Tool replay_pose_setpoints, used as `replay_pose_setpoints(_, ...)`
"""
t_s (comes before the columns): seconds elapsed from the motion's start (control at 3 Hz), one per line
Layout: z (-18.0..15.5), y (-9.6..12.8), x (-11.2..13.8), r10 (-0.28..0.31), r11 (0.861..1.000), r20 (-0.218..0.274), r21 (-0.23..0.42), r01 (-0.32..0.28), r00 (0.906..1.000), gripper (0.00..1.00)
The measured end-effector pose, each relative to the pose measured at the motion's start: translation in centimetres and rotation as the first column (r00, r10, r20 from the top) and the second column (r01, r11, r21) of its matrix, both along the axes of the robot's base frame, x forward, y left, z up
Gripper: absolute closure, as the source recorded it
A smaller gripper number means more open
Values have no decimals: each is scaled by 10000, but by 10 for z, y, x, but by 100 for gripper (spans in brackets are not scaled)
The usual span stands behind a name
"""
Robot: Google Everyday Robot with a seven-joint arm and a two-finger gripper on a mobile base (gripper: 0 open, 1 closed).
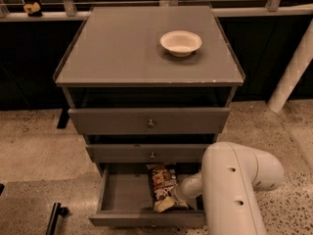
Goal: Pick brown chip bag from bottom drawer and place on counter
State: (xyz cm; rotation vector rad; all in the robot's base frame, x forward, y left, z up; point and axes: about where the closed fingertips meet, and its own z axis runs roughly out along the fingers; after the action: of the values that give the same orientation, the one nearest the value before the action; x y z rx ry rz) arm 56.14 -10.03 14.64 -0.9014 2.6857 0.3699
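The brown chip bag (160, 182) lies in the open bottom drawer (122, 194); our gripper (177, 195) is at its right edge, clenched or not we cannot tell; we should pinch mid-bag, lift slowly

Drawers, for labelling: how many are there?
3, stacked under the counter: top drawer, middle drawer, and the open bottom drawer, where the gripper sits at the brown chip bag.

Open over the left half of the bottom drawer (113, 194); filled on the right by the brown chip bag (160, 180) and the end effector (178, 194) just beside it. Overhung behind by the middle drawer (122, 153). Blocked at back right of the counter (117, 48) by a white bowl (180, 42).
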Motion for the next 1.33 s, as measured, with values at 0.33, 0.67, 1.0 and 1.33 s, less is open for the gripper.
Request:
replay_pose_setpoints(0.33,0,0,0,0,10000,0,0,0,10000,0)
replay_pose_setpoints(0.67,0,0,0,0,10000,-1,0,0,10000,9)
replay_pose_setpoints(1.0,0,0,0,0,10000,-1,0,0,10000,28)
replay_pose_setpoints(1.33,0,0,0,1,10000,-1,0,-1,10000,51)
